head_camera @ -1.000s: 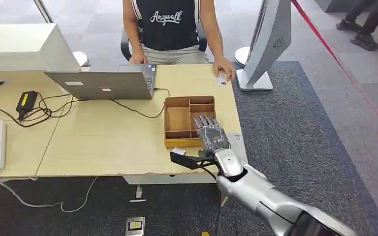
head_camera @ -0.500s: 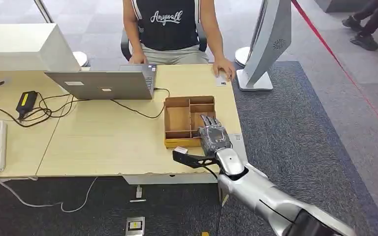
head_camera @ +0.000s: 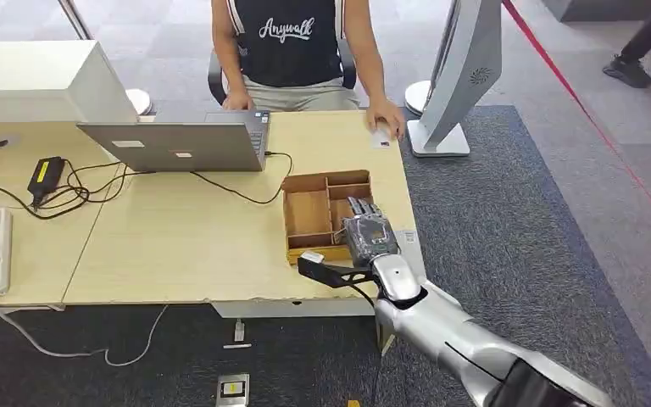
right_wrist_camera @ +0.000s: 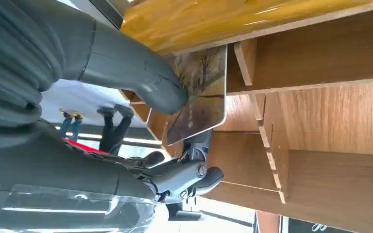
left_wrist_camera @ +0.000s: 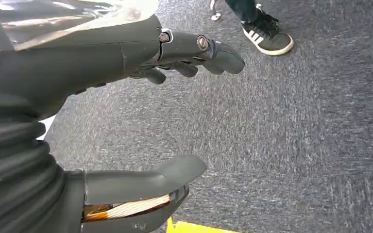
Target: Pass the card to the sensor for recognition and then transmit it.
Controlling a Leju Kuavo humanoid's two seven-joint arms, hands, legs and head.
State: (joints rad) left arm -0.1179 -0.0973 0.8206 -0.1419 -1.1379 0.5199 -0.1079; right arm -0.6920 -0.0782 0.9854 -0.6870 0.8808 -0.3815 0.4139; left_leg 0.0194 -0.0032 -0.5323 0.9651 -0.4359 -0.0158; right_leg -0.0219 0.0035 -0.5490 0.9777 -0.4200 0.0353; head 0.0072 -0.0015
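R hand (head_camera: 368, 237) in partitioned wooden tray (head_camera: 305, 212), thumb + fingers (right_wrist_camera: 194, 177) pinching glossy printed card (right_wrist_camera: 199, 97); lift straight (avoid dividers). L hand (left_wrist_camera: 126, 116) empty, fingers apart.

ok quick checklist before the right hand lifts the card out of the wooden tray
1. Card held: ok. In the right wrist view the right hand pinches the card between thumb and fingers.
2. Card clear of the dividers: cannot tell. The card sits inside the wooden tray, close to a divider.
3. Tray steady: not ok. It has turned slightly on the table since a second ago, so it may drag along on the lift.
4. Laptop cable clear of the tray: cannot tell. It passes near the tray's far corner.
5. Person's hand away from the tray: ok, resting at the table's far edge.
6. Left hand free: ok, open over the carpet.
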